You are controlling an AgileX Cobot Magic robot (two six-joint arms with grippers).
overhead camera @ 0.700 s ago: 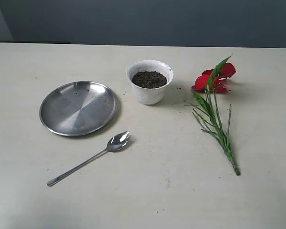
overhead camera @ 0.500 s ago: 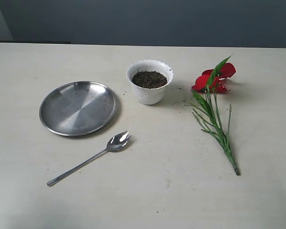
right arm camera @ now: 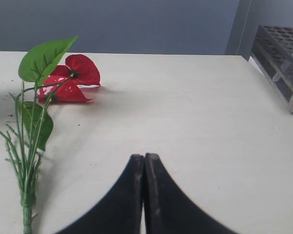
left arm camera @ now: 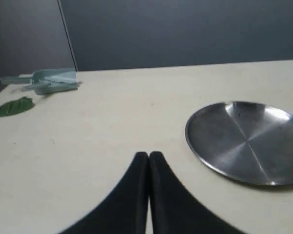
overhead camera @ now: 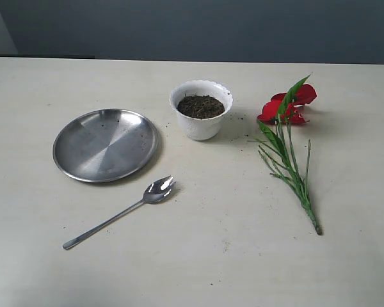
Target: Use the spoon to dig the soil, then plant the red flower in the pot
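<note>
The white scalloped pot (overhead camera: 200,112) stands upright at the table's middle back, filled with dark soil (overhead camera: 200,106). In front and to its left the silver spoon (overhead camera: 118,212) lies flat, bowl toward the pot. The red flower (overhead camera: 288,105) lies on its side to the pot's right, stem (overhead camera: 301,192) pointing toward the front; it also shows in the right wrist view as red flower (right arm camera: 71,78). Neither arm appears in the exterior view. My left gripper (left arm camera: 149,155) is shut and empty above bare table. Shut and empty too, my right gripper (right arm camera: 144,157) hovers beside the flower's stem.
A round steel plate (overhead camera: 106,144) lies left of the pot, also steel plate (left arm camera: 246,141) in the left wrist view. A pale green scoop (left arm camera: 46,81) and a loose leaf (left arm camera: 10,107) lie far off. A dark rack (right arm camera: 281,58) stands at the table's right edge.
</note>
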